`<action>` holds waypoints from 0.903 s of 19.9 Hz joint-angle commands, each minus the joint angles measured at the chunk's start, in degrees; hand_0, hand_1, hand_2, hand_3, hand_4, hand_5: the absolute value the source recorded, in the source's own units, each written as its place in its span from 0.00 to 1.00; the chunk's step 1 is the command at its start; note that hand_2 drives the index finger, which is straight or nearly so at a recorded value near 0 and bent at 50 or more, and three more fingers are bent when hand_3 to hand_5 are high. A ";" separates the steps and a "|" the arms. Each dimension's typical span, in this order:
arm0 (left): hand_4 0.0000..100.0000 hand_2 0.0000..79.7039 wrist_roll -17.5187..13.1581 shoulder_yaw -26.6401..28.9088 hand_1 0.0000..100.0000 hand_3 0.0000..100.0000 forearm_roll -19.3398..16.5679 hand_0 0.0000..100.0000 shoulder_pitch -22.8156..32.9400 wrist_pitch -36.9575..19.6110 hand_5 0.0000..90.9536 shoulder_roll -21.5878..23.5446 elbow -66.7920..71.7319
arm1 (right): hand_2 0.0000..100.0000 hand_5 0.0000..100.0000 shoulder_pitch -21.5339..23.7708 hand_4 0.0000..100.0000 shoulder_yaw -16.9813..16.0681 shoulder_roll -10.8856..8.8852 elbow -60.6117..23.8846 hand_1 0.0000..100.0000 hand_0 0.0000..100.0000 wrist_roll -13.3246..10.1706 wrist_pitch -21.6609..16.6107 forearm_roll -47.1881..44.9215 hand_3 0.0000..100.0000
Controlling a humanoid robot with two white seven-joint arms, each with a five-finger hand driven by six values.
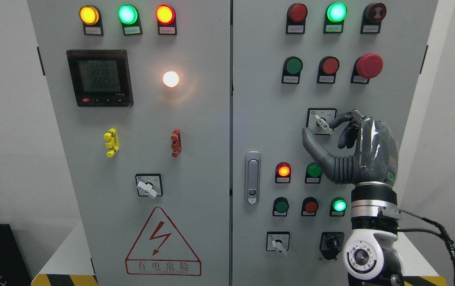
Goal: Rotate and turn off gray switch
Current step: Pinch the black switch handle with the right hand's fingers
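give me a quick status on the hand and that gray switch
Right hand up at the gray switch, thumb and finger at its knob. Left hand out of view. Nothing blocking the switch.

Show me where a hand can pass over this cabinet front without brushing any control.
Bare metal lies between the meter and the yellow clip, and between the door handle and the red mushroom button row. Crowded: around the gray switch, where the right hand is at its knob, and the lamps below.
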 commanded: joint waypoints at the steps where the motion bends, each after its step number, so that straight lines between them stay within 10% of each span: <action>1: 0.00 0.00 -0.05 0.44 0.39 0.00 1.14 0.12 -0.53 -0.05 0.00 -0.03 -1.41 | 0.56 1.00 -0.10 0.94 0.24 0.06 0.35 0.47 0.03 0.07 -0.06 0.22 0.93; 18: 0.00 0.00 -0.05 0.44 0.39 0.00 1.14 0.12 -0.53 -0.05 0.00 -0.03 -1.41 | 0.55 1.00 -0.80 0.94 0.06 0.06 0.79 0.48 0.06 -0.02 1.26 0.40 0.92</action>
